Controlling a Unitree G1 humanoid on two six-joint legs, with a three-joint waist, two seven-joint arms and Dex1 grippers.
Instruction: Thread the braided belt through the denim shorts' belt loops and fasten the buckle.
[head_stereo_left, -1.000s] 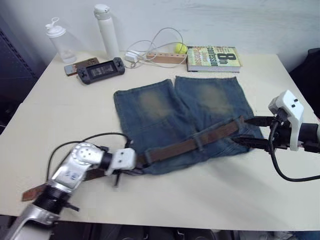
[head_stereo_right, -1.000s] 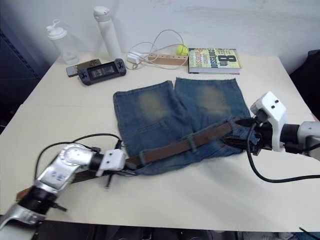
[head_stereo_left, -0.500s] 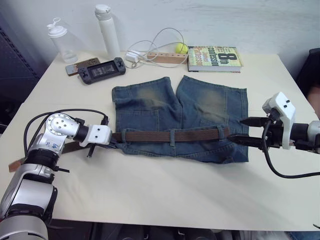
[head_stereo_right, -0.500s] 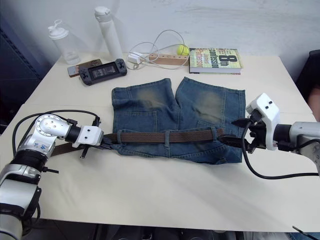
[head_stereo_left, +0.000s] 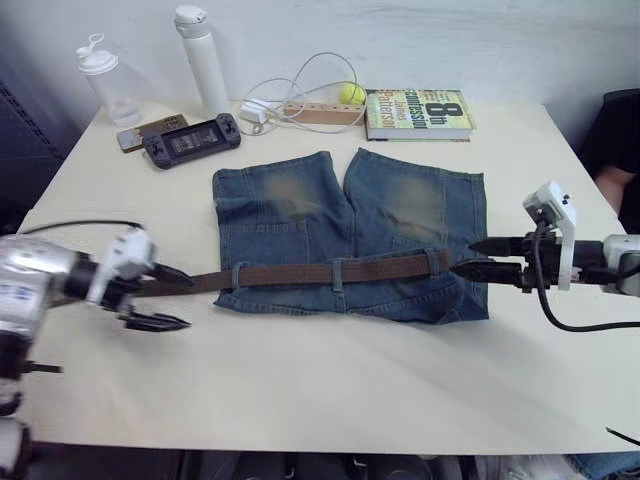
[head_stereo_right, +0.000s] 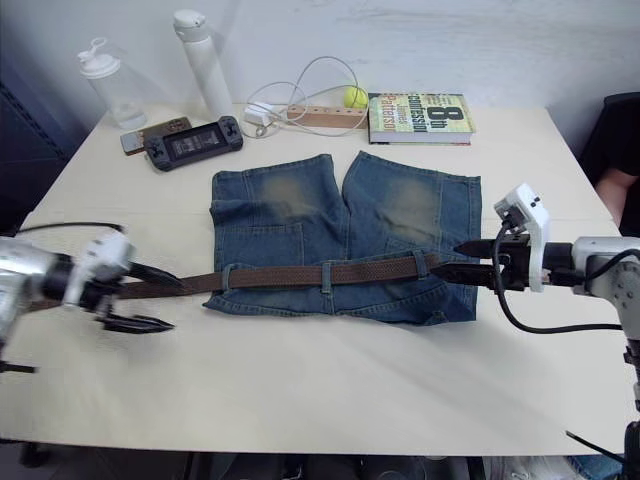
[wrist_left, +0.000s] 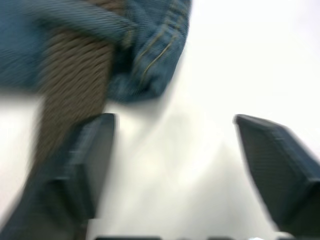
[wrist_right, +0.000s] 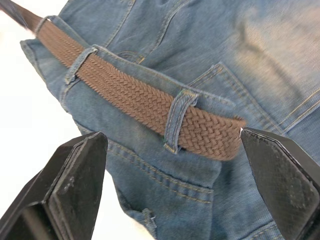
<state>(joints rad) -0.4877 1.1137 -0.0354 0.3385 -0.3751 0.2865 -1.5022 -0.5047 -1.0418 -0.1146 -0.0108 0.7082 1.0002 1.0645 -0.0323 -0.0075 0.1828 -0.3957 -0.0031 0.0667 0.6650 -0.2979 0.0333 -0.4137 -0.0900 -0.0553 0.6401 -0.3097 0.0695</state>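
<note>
Threading step: dark-brown braided belt (head_stereo_left: 330, 272) lies through three belt loops (wrist_right: 179, 118) of faded blue denim shorts (head_stereo_left: 350, 235); left gripper (head_stereo_left: 163, 298) and right gripper (head_stereo_left: 478, 257) both spread, holding nothing. Next, probably regrasp the belt end.

Faded denim shorts (head_stereo_left: 350, 235) flat on table — braided belt (head_stereo_left: 330, 270) threaded under 3 belt loops (wrist_right: 178, 119) along waistband.

A: Where's the braided belt (head_stereo_right: 300, 275)?
B: Lying across the denim shorts (head_stereo_right: 345, 235) waistband, under a belt loop (head_stereo_right: 327, 276).
A: And the claws?
B: Left claw (head_stereo_right: 150, 298) spread at the shorts' left; right claw (head_stereo_right: 462, 259) spread at their right edge.
</note>
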